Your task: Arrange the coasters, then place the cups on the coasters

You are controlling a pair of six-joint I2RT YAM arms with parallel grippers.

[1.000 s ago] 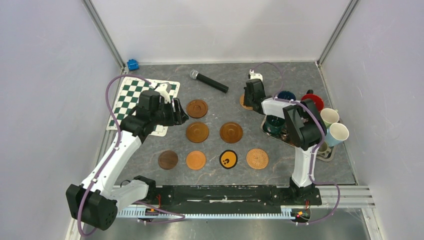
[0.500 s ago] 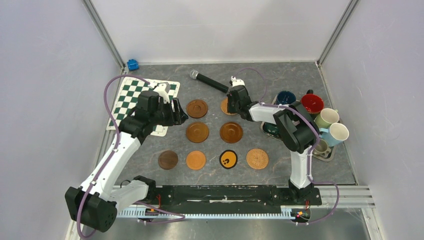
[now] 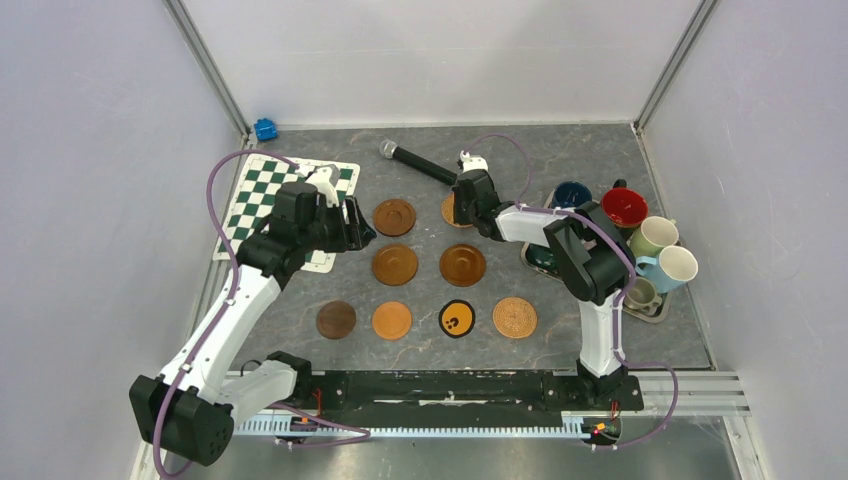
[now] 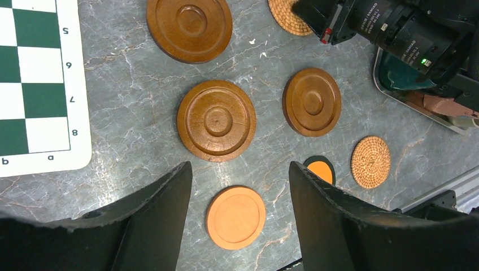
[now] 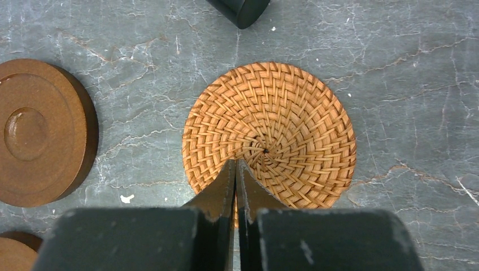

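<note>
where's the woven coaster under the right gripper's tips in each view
Top external: woven coaster in the back row, right of centre, partly covered.
Left wrist: at the top edge, right of centre.
Right wrist: centre of the picture, with the shut right gripper over it.
Shared landmark: the grooved wooden coaster just left of it in every view.

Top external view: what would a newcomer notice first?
Rows of round coasters fill the middle of the grey table. The right gripper, jaws shut, points down over a woven coaster at the far end of the rows, beside a black microphone. The cups crowd together at the right edge, and a chequered mat lies at the left.
</note>
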